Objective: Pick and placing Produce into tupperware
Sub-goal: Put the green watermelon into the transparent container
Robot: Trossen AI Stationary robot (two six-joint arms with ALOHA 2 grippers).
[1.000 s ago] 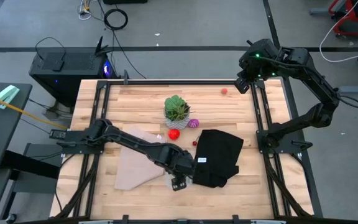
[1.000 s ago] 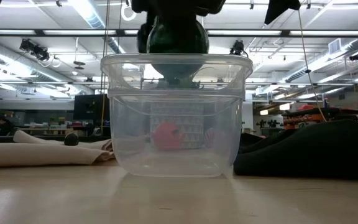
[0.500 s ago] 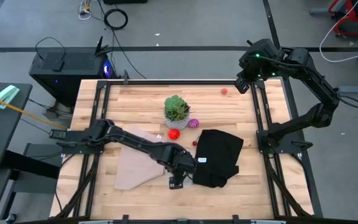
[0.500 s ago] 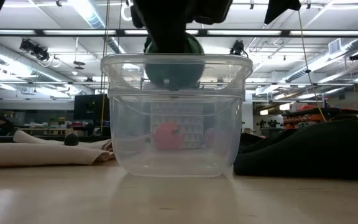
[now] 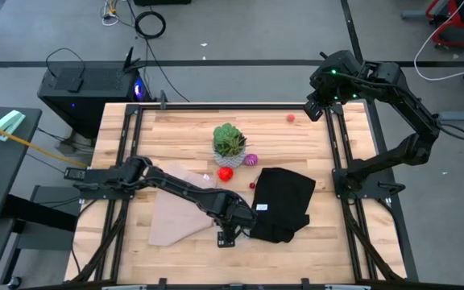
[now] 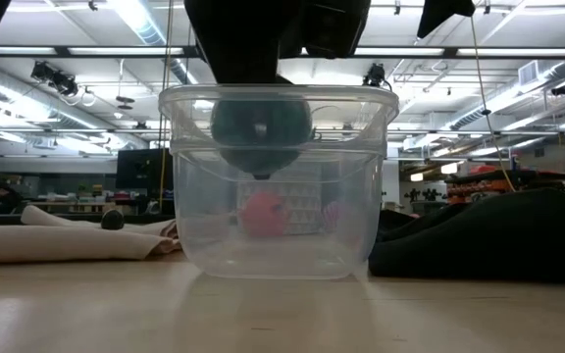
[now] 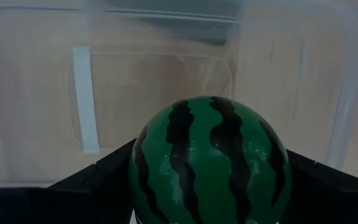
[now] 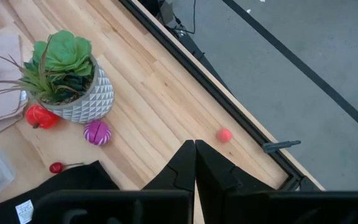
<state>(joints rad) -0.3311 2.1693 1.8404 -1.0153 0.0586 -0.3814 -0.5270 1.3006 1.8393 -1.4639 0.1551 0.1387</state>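
High: left end effector (image 5: 226,235) over the tupperware at the worktop's (image 5: 329,242) front, beside the black cloth (image 5: 284,201); right end effector (image 5: 312,110) parked at the far right corner.
Low: green ball (image 6: 261,126) inside the tupperware's (image 6: 279,221) upper part, off the floor.
Left wrist: fingers (image 7: 98,177) grasping the ball (image 7: 210,163) above the tupperware bottom (image 7: 160,93).
Right wrist: fingers (image 8: 182,165) clenched, empty; plant (image 8: 64,78), magenta ball (image 8: 97,132) beyond.

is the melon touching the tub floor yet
Apart. In the low view the melon hangs in the left gripper just inside the tub's rim, clear space below it.
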